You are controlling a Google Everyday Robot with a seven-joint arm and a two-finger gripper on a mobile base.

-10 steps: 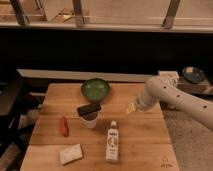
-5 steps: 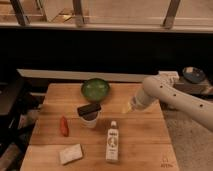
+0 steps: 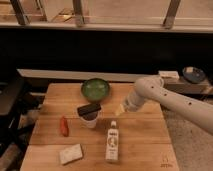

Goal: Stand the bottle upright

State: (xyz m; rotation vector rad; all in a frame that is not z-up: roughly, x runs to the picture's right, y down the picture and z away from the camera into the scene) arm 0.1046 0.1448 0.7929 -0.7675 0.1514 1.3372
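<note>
The bottle (image 3: 113, 142) is slim and whitish, with a white cap and a pale label with dark print. It lies on its side on the wooden table (image 3: 145, 145), near the front middle, cap pointing away from me. My gripper (image 3: 120, 109) hangs at the end of the white arm (image 3: 160, 95) that reaches in from the right. It is above the table, just beyond the bottle's cap and slightly right of it, apart from the bottle and holding nothing that I can see.
A white cup with a black lid (image 3: 89, 115) stands just left of the gripper. A green bowl (image 3: 95, 89) sits at the back of the table. A red object (image 3: 64, 125) and a pale block (image 3: 70, 153) lie at the front left. A dark chair stands at the left edge.
The gripper has moved left and slightly down, closer to the bottle's cap end. The bottle and the other things have not moved.
</note>
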